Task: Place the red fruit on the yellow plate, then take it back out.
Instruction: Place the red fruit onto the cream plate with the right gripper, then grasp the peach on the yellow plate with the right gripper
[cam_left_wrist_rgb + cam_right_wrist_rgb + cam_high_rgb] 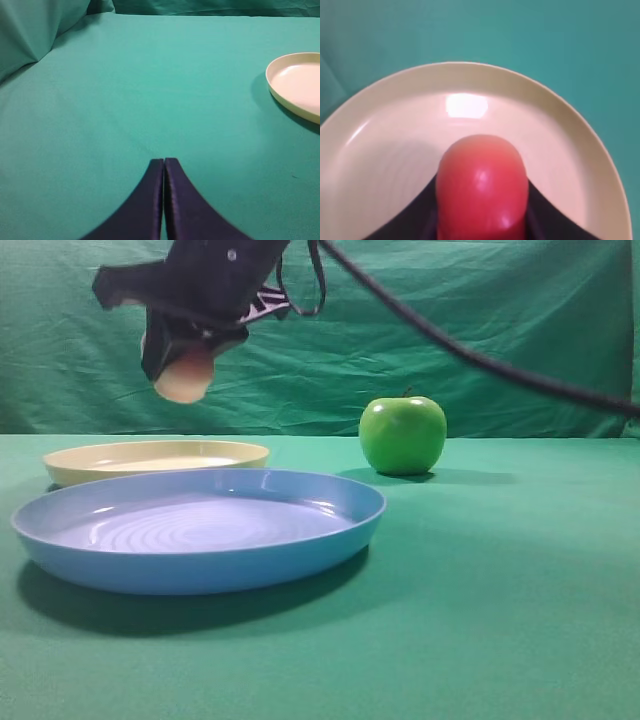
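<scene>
Red, smooth, peach-like round fruit point(482, 187) gripped between black right fingers point(532, 220), suspended above shallow cream-yellow plastic plate point(570, 125). Risk: high release, bouncing or rolling off low rim.

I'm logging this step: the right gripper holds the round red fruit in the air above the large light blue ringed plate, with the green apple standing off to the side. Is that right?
Not quite. The right gripper holds the round red fruit above the shallow pale yellow plate, not the light blue ringed plate; the right wrist view shows this. The glossy green apple does stand off to the side.
</scene>
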Robot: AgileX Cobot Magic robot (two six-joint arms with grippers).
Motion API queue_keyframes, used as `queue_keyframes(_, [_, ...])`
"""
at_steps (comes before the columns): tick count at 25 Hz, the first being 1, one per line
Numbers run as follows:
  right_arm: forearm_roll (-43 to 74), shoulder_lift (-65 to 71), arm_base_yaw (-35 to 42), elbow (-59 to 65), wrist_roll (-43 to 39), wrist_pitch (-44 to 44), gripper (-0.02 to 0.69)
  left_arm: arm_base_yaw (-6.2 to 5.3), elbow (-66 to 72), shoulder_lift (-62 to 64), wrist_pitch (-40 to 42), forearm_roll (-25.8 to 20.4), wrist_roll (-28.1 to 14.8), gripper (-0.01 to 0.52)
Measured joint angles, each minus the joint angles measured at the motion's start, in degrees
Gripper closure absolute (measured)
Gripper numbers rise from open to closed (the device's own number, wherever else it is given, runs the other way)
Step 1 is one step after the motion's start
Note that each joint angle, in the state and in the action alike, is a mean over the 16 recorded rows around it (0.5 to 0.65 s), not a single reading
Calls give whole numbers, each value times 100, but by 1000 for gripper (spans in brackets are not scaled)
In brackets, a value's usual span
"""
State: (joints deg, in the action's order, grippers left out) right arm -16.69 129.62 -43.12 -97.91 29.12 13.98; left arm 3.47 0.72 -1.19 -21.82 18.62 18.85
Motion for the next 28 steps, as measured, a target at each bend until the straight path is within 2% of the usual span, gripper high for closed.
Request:
queue_keyframes(9, [0,35,33,-29,1,118,89,0,0,0,0,0,0,514])
queue_keyframes(11, [0,-93,65,-41,1,312,55,0,0,0,0,0,0,514])
queue_keyframes(13, [1,-270,106,-54,-1,582,50,0,0,0,0,0,0,514])
queue_keyframes(15, [4,-493,156,-65,-6,922,79,0,0,0,0,0,0,514])
queue_keyframes(17, [10,-757,210,-76,-16,1332,140,0,0,0,0,0,0,514])
queue_keyframes(28, [153,-2445,452,-102,-567,3836,568,0,0,0,0,0,0,514])
